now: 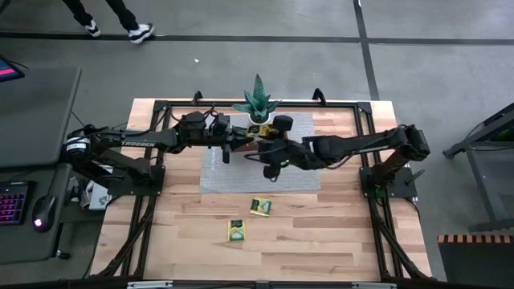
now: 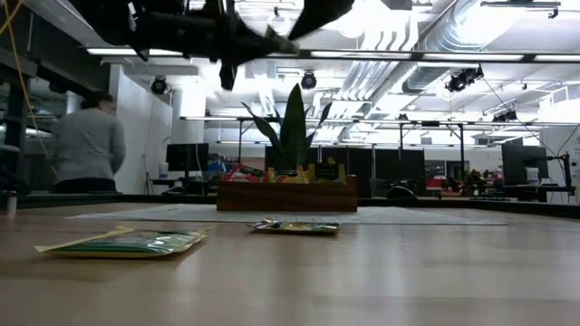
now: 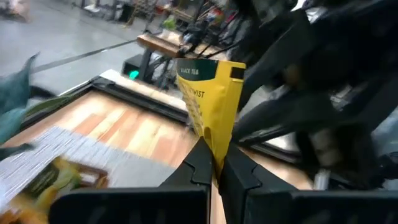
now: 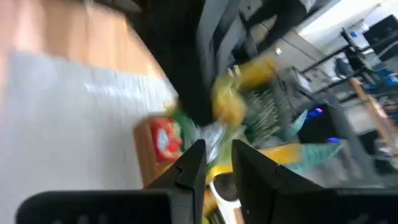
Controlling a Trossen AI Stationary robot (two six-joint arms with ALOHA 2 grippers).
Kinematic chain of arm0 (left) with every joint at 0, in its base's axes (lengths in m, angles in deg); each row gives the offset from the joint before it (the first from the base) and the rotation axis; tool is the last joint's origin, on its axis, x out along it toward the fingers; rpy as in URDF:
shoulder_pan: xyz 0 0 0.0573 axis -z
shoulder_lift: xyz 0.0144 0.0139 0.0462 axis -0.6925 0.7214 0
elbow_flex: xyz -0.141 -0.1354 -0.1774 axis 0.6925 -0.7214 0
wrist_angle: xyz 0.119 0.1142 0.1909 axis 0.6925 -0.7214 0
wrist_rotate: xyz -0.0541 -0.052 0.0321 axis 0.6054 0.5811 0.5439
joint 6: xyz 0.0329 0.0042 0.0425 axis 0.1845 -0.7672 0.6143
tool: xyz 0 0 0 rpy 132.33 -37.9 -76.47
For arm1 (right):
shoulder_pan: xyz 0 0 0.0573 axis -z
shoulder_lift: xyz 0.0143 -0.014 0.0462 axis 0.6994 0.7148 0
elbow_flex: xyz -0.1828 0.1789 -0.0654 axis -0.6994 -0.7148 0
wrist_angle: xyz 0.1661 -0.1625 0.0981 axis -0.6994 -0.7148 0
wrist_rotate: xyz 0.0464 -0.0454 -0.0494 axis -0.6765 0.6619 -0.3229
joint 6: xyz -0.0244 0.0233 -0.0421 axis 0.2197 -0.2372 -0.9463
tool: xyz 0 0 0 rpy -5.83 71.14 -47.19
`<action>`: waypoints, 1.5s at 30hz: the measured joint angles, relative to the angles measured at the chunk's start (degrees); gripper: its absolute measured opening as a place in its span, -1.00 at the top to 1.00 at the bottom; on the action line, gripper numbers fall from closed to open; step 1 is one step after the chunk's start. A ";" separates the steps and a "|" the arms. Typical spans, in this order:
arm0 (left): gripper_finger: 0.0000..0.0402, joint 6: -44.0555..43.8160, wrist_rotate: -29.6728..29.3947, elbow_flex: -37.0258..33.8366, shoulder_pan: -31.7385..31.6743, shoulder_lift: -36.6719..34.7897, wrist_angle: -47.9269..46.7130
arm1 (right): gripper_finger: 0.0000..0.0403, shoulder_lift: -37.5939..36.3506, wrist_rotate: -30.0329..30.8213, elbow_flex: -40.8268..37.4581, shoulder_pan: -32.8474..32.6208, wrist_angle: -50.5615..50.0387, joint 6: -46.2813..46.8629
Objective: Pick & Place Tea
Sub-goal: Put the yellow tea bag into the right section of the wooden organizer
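Note:
A yellow tea packet point(image 3: 211, 99) stands upright in the air over the grey mat point(image 1: 241, 181), with my left gripper point(image 3: 216, 169) shut on it. My right gripper point(image 4: 217, 165) is close behind the packet above the mat's middle, its fingers a little apart; whether it touches the packet I cannot tell. Two more tea packets point(image 1: 260, 207) point(image 1: 235, 230) lie flat on the wooden table nearer the front. The brown wooden tray point(image 2: 285, 195) holds several packets at the mat's far edge. My left gripper pinches the yellow packet's lower edge point(image 3: 214, 146) between its two fingers. The fingers come level from the table's left. The packet stands upright beyond the fingertips, its printed top end up, lifted clear of the mat.
A spiky green potted plant point(image 1: 257, 100) stands just behind the tray at the table's far edge. Black frame rails point(image 1: 144, 193) run along the table's sides. A person point(image 2: 86, 145) stands in the room beyond the table.

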 joint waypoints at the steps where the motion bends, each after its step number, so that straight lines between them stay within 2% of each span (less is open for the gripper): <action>1: 0.99 0.08 -0.38 -0.03 -0.05 0.03 -0.84 | 0.63 -0.81 -1.15 0.00 0.04 0.09 1.11; 8: 1.00 4.18 1.29 -0.22 -0.09 0.22 -4.02 | 0.52 -8.31 -11.50 0.22 1.07 0.26 6.02; 15: 1.00 6.31 9.38 -0.28 -0.09 0.26 -3.75 | 0.46 -14.59 -36.51 0.24 9.37 -0.74 16.55; 19: 1.00 7.56 12.78 -0.28 -0.09 0.24 -3.38 | 0.46 -15.26 -45.96 0.22 13.61 -1.37 18.69; 23: 1.00 9.04 13.17 -0.28 -0.09 0.24 -3.21 | 0.45 -13.99 -54.56 0.22 16.60 -1.83 21.51; 29: 1.00 9.25 14.68 -0.28 -0.09 0.24 -0.37 | 0.37 -10.82 -55.91 0.11 17.12 -1.20 21.19; 45: 1.00 8.79 14.75 -0.28 -0.09 0.24 -0.59 | 0.16 -4.97 -56.30 0.11 17.35 0.86 21.19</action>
